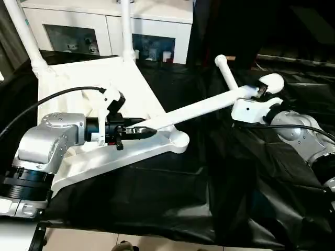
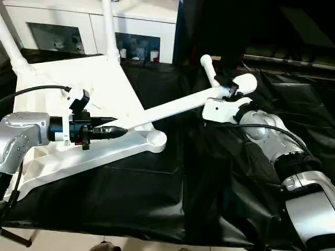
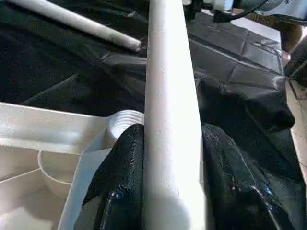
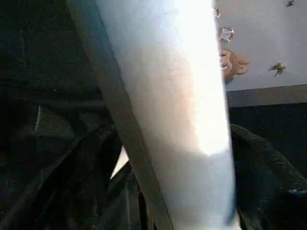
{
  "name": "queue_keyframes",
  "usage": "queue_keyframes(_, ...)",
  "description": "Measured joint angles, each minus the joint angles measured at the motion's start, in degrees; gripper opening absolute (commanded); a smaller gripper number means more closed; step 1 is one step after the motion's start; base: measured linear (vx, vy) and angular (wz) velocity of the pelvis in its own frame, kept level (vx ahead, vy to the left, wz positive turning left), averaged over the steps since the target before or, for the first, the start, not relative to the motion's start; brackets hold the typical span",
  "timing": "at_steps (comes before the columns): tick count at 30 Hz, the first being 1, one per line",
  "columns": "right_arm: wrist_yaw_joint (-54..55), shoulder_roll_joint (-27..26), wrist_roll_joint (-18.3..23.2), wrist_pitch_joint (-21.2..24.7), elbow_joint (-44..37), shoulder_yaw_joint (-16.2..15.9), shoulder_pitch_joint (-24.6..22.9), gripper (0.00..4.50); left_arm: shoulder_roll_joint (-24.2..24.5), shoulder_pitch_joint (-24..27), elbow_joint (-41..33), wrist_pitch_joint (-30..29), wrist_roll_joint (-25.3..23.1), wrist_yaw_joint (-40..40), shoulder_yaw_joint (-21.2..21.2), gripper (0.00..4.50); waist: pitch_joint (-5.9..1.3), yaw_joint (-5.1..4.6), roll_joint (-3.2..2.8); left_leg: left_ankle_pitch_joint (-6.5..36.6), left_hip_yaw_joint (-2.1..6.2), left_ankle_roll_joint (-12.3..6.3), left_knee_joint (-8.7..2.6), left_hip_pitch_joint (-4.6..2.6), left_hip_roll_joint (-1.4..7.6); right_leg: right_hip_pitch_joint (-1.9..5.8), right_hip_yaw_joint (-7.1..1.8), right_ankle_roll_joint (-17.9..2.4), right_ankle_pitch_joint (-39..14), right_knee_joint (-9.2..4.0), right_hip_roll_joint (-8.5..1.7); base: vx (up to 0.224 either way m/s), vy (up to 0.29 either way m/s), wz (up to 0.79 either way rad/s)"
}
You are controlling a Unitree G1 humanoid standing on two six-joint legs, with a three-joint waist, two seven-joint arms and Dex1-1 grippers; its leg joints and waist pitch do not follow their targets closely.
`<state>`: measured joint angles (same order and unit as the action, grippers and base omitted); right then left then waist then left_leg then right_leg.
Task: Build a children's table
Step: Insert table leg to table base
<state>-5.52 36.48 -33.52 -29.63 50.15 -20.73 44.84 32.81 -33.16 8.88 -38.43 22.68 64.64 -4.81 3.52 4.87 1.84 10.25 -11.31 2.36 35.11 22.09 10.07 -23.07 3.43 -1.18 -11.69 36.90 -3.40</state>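
Both grippers on one white leg above the upturned tabletop.

The tabletop (image 1: 125, 83) lies ribbed side up on the black sheet (image 1: 157, 198). The left gripper (image 1: 140, 130) is clamped on the leg (image 1: 199, 107) just beside the near right corner socket (image 1: 178, 140). The right gripper (image 1: 260, 92) meets its far end; its grip is unclear.

Head eyes look down together; wrist cameras hug one leg (image 3: 170, 120).

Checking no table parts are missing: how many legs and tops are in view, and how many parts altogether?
Legs: 4 (two standing in the top, one held, one lying on the black sheet)
Table top: 1
Total: 5
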Motion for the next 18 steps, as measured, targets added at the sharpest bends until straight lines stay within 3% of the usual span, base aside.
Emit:
queue_keyframes(6,-0.8,-0.1,0.3,-0.8,0.6,0.1,0.0,2.65,-0.2,0.0,1.1,1.4,-0.8,-1.2,0.0,1.43,0.0,0.0,0.0,0.0,0.0,0.0,0.03,0.01,0.0,0.0,-0.01,0.0,0.0,0.0,0.0,0.0,0.0,0.0)
queue_keyframes(9,-1.4,-0.7,1.5,-0.8,0.8,0.2,0.0,2.47,-0.9,-0.5,2.5,1.5,-1.1,-2.8,0.5,2.13,0.0,-0.01,0.0,0.0,0.0,0.0,0.04,0.0,0.0,-0.01,-0.01,0.0,0.0,0.03,0.0,0.0,0.0,0.0)
queue_keyframes(12,-2.9,-1.5,2.7,-0.8,2.2,0.6,-0.3,2.23,-1.9,-1.3,3.9,3.2,-0.9,-4.7,2.7,2.19,0.01,-0.01,0.03,0.0,0.01,0.0,0.07,0.01,0.01,0.0,-0.01,0.0,0.0,0.05,0.0,0.0,0.0,0.0)
queue_keyframes(13,-3.5,-1.9,3.7,-0.7,2.5,1.1,-0.6,2.07,-2.3,-2.3,5.5,5.3,-0.9,-6.5,4.2,2.48,0.02,0.02,0.01,0.0,0.02,0.0,0.09,0.01,0.01,0.0,-0.01,0.0,0.0,0.07,0.0,0.0,0.0,0.0)
queue_keyframes(18,-4.9,-2.2,5.7,-0.6,2.5,2.4,-1.1,1.74,-2.3,-5.1,9.8,8.2,0.6,-10.4,11.1,2.78,0.02,-0.07,0.01,0.0,0.02,-0.01,0.11,0.0,0.01,0.0,-0.01,0.0,0.0,0.06,0.0,0.0,0.0,0.0)
